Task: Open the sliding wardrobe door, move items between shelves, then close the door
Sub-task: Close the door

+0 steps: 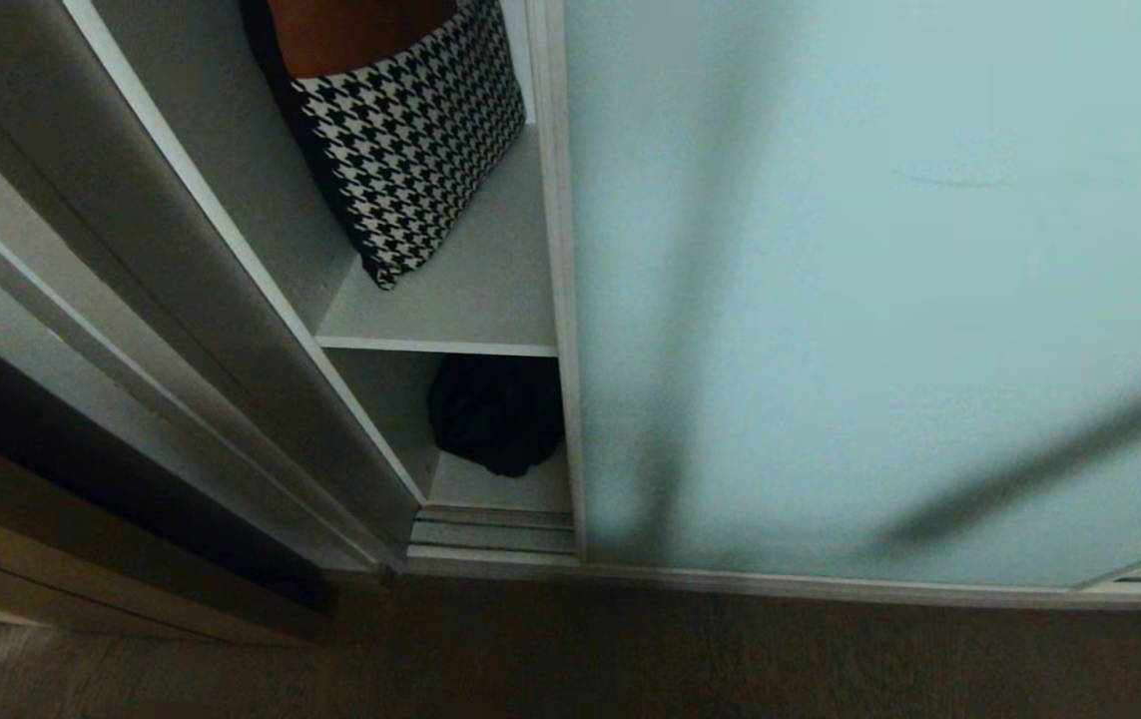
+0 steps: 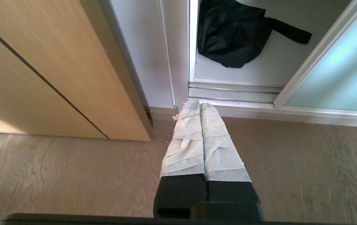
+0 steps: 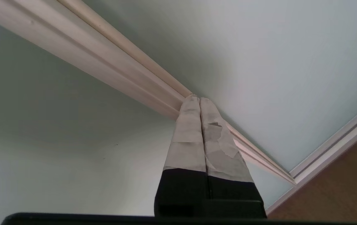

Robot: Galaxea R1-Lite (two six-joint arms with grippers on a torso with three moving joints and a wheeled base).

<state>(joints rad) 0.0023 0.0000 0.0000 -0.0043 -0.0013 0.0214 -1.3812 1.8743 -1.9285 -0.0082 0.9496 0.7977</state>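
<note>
The sliding wardrobe door (image 1: 879, 300), frosted aqua glass in a silver frame, covers most of the wardrobe and leaves a narrow gap at its left edge. In that gap a houndstooth bag (image 1: 410, 130) stands on the upper of the two shelves (image 1: 470, 315). A crumpled black bag (image 1: 495, 409) lies on the lower shelf (image 1: 500, 489). Neither arm shows in the head view. My right gripper (image 3: 196, 98) is shut and empty, tips right at a silver frame strip (image 3: 119, 62) between glass panes. My left gripper (image 2: 200, 104) is shut and empty, hanging over the floor before the black bag (image 2: 231, 34).
A ribbed silver floor track (image 1: 490, 534) runs under the opening. A pale wooden cabinet (image 2: 41, 78) stands left of the wardrobe's white side wall (image 2: 141, 53). Wooden floor (image 2: 290, 172) lies in front.
</note>
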